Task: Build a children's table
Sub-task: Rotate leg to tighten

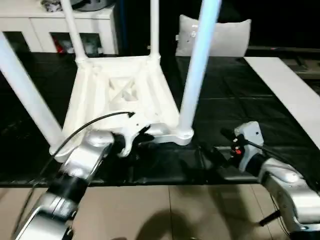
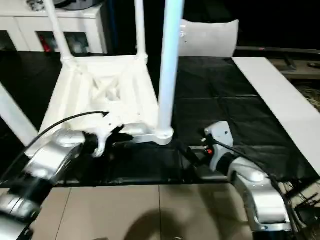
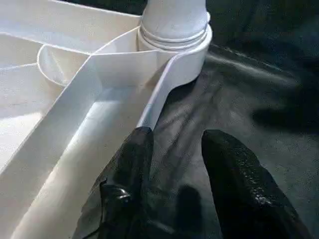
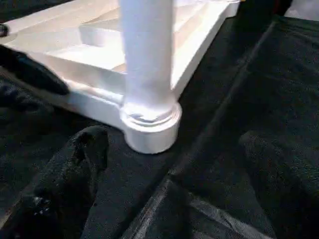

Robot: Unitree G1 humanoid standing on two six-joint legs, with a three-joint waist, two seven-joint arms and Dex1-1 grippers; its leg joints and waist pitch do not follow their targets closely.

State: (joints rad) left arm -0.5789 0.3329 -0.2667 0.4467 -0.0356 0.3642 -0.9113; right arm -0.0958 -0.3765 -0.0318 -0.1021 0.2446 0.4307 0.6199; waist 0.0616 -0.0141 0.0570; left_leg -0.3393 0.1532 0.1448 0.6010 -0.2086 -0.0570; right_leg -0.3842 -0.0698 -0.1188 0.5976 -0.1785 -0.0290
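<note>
Four legs up on the children's table (image 1: pixel 122 95), which lies upside down on a black mat (image 1: pixel 225 105), ribbed underside facing up. All four legs stand in corner sockets: near-right leg (image 1: pixel 197 65), near-left leg (image 1: pixel 25 95), two far ones behind.

L gripper (image 3: pixel 174 164): jaws partly open, nothing between them. One finger (image 3: pixel 132 164) sits right at the table's near rim, looks to touch the edge wall; the other finger is over bare mat just outside the rim. Near-right corner socket (image 3: pixel 174 30) w/ its leg base lies straight ahead of the jaws, a bit apart. In the head views the L gripper (image 1: pixel 131 135) sits at the near edge of the top, between the two near legs, closer to the right one.

R gripper (image 4: pixel 169 164): jaws wide open, empty, resting low over the mat. Same corner socket (image 4: pixel 149 124) and leg are just ahead of the jaws, slightly toward one finger (image 4: pixel 79 164), not touching. R wrist body (image 1: pixel 247 142) is to the right of that leg in the head views.

Bkgd: white cabinet (image 1: pixel 60 27) behind the table, flat white board (image 1: pixel 290 95) on the right side of the mat, pale floor (image 1: pixel 165 210) near the robot.
</note>
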